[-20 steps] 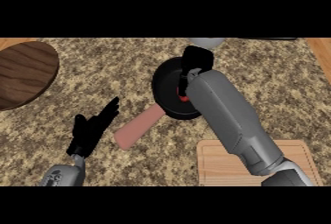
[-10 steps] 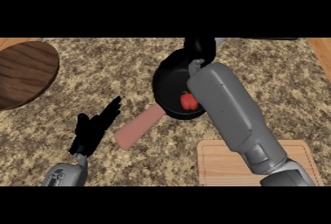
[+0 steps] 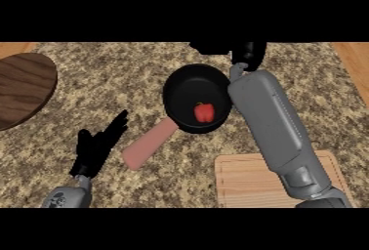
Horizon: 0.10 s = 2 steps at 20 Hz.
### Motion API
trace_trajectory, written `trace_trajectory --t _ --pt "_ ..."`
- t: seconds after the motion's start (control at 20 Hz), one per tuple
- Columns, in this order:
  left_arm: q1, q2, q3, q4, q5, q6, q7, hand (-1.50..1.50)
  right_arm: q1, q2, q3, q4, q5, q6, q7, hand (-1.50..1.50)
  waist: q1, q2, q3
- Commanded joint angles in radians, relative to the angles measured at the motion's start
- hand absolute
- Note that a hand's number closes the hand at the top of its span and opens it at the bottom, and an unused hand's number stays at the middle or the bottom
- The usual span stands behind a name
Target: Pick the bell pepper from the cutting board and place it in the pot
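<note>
Head view: bell pepper [image 3: 204,112] lies in pot [image 3: 196,99], right robot hand [image 3: 247,52] beyond it, finger state indeterminable; left robot hand [image 3: 99,144] fingers apart.

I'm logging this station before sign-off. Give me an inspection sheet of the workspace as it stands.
Surface: speckled granite counter.
Job's things: red bell pepper lies inside the black pot, pink handle toward the robot; cutting board bare where visible.
Clutter: dark wooden round board at the left edge.
Hands: left hand open, resting; right hand beyond the pot, holding nothing visible, fingers unclear.
Cables: nothing seen.
Surroundings: wooden strip at right.
</note>
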Motion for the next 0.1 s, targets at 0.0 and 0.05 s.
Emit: trace_trajectory --t 0.0,0.05 --pt "-0.001 -0.003 0.008 0.007 -0.007 0.007 -0.009 0.0 0.051 -0.038 -0.059 -0.094 -0.069 -0.028 -0.079 -1.5 -0.012 -0.002 0.0" --pt "-0.004 0.011 0.025 -0.002 0.006 -0.004 -0.003 0.0 0.129 -0.024 -0.028 -0.189 -0.054 -0.031 -0.06 -1.5 -0.021 -0.006 0.0"
